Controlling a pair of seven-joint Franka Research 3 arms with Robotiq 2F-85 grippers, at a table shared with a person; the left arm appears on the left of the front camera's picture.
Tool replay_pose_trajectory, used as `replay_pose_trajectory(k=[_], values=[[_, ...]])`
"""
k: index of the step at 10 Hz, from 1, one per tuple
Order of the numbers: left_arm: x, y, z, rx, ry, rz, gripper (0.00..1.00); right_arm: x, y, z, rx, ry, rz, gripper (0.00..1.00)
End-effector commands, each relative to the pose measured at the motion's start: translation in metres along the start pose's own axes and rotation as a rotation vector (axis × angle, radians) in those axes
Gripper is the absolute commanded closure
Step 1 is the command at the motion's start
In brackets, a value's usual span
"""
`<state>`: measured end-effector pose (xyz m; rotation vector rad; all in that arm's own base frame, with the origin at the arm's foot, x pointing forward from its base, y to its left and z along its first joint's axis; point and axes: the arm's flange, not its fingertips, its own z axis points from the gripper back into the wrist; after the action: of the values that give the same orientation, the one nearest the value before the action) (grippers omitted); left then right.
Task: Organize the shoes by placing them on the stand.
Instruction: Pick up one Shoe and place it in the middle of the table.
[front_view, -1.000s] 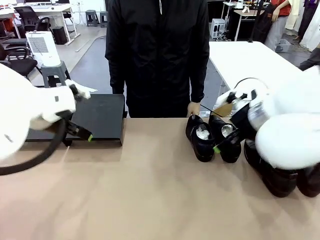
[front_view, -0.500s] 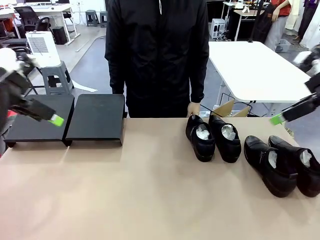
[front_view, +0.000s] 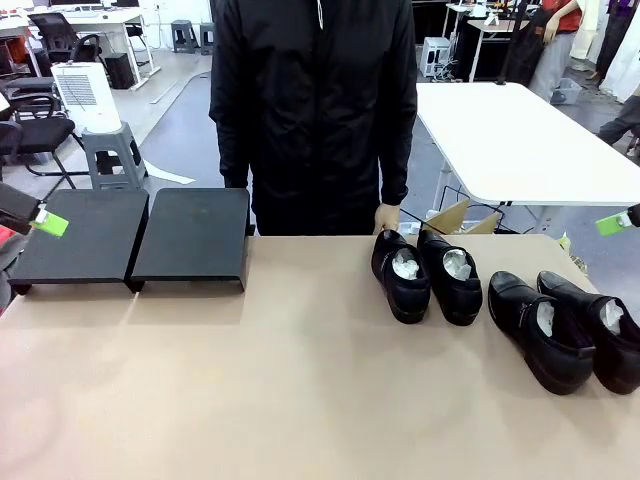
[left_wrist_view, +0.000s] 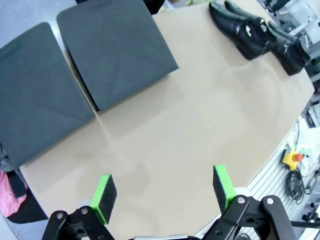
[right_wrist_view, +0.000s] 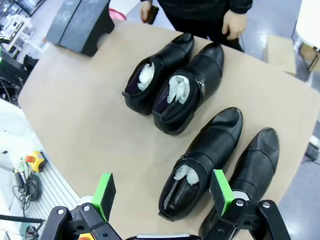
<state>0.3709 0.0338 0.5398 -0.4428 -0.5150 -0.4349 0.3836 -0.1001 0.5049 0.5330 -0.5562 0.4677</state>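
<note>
A pale brown table (front_view: 300, 400) stands in an open workroom with white desks behind it. Seen from the front, a person in a black jacket (front_view: 315, 100) stands at the far edge, one hand (front_view: 388, 217) just beside the nearest shoe. Two flat black stands, the left stand (front_view: 80, 235) and the right stand (front_view: 195, 235), sit side by side on the left. The shoes rest on the table well apart from them: one pair (front_view: 405, 285) near the middle, the other pair (front_view: 545, 340) further right, white paper inside each. A green pad (front_view: 50, 223) pokes in at the left edge.

From the left wrist, the left gripper (left_wrist_view: 164, 189) hangs high over bare tabletop, its fingers wide apart and holding nothing.

From the right wrist, the right gripper (right_wrist_view: 162, 191) hovers above the right-hand pair, fingers spread, gripping nothing. A yellow box with a red button (right_wrist_view: 32, 160) sits below the table edge.
</note>
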Motion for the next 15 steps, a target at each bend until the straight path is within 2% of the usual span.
replay_pose_trajectory(k=[1,2,3,15], values=[[0.006,-0.004,-0.007,-0.033,-0.006,-0.027,0.00,0.004,-0.004,-0.002,0.041,0.007,0.034,0.00],[0.011,-0.001,-0.013,-0.037,-0.043,0.002,0.00,0.005,-0.003,-0.007,0.051,-0.032,0.031,0.00],[0.002,-0.003,-0.002,-0.010,-0.003,-0.002,0.00,-0.001,-0.002,0.000,0.016,0.007,0.002,0.00],[0.002,-0.003,-0.002,-0.010,-0.003,-0.002,0.00,-0.001,-0.002,0.000,0.016,0.007,0.002,0.00]])
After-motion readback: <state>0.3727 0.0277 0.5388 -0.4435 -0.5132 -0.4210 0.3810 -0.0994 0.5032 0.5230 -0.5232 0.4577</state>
